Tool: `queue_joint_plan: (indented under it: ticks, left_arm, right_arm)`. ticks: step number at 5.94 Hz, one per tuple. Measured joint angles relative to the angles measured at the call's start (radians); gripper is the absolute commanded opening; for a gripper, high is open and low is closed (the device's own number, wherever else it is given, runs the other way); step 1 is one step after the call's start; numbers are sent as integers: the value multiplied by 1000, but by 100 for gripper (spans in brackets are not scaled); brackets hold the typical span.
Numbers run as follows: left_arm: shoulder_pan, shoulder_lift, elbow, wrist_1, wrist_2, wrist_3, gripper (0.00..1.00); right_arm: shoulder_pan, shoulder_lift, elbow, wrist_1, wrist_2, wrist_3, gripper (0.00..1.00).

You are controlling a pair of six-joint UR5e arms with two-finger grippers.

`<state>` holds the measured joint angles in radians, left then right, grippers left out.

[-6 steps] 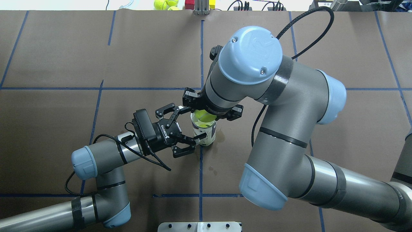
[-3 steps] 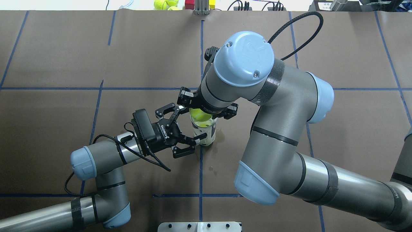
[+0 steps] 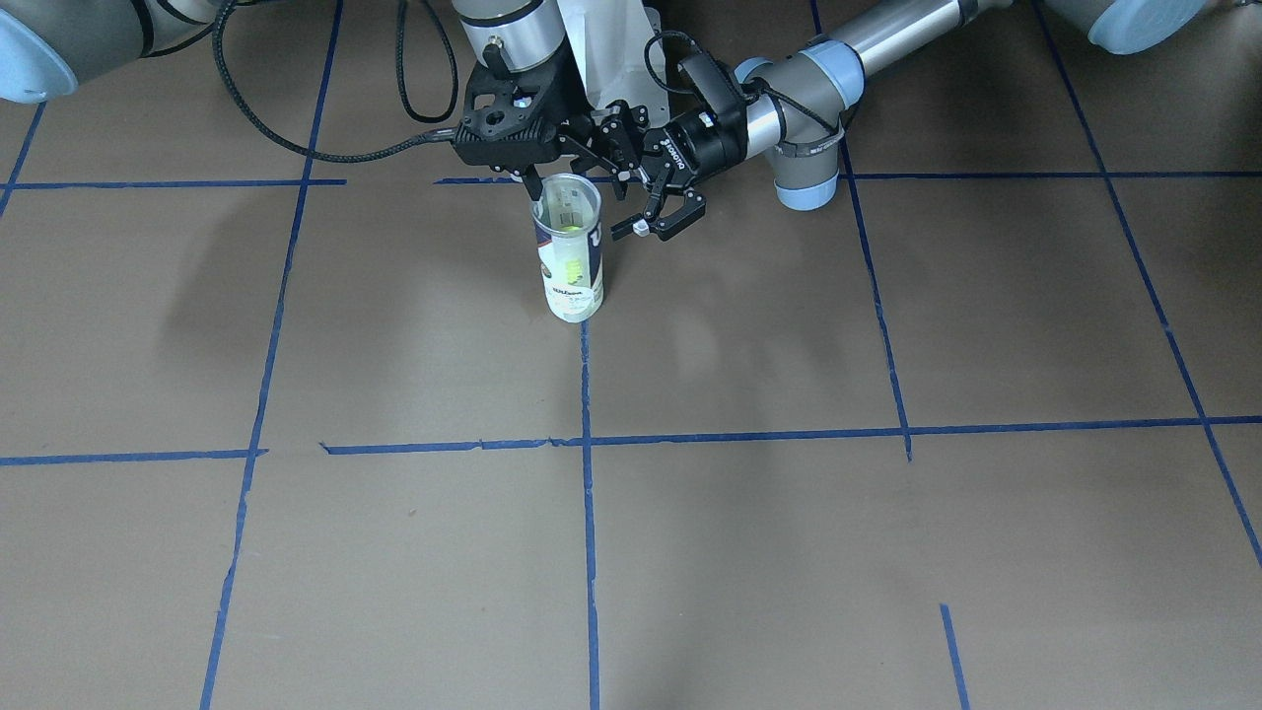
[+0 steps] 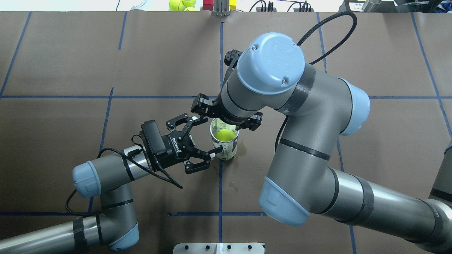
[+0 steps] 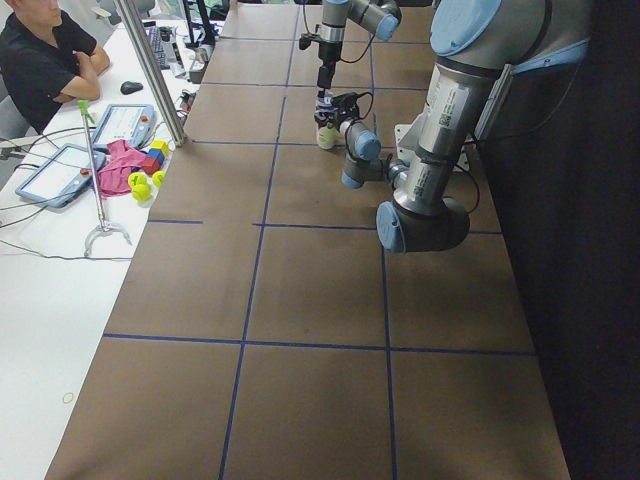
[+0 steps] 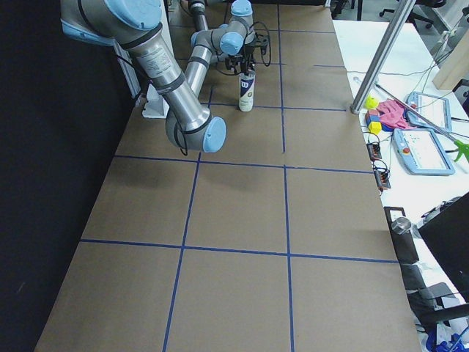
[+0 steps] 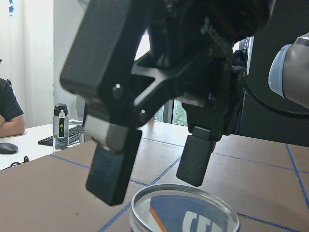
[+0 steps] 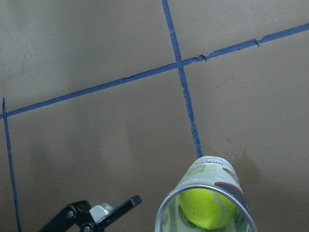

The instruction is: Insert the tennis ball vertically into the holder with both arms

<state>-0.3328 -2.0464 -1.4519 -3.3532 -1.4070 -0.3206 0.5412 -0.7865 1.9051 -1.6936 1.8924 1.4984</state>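
The holder (image 4: 226, 146) stands upright at the table's middle, also in the front view (image 3: 572, 281). The tennis ball (image 4: 225, 134) lies inside it, below the rim; it shows through the clear wall (image 3: 566, 247) and in the right wrist view (image 8: 207, 208). My right gripper (image 3: 557, 176) hangs open and empty just above the holder's mouth; its fingers (image 7: 113, 169) stand over the rim (image 7: 183, 212). My left gripper (image 4: 210, 135) is open beside the holder's left side, one fingertip close against the wall.
Spare tennis balls (image 4: 182, 4) and coloured blocks (image 4: 219, 4) lie past the table's far edge. A white base plate (image 4: 219, 248) is at the near edge. An operator (image 5: 40, 60) sits at a side desk beyond a metal post (image 5: 150, 70).
The ball has dropped from my right gripper at the holder's mouth down into the holder, and that gripper has opened. My left gripper has drawn back slightly to the left.
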Motion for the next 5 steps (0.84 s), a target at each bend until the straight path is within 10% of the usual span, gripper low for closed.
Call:
queue_joint_plan:
  ticks: [5]
  left_arm:
    - [-90, 134, -150, 74, -6, 0, 100]
  right_arm:
    - [334, -248, 96, 3, 149, -293, 100]
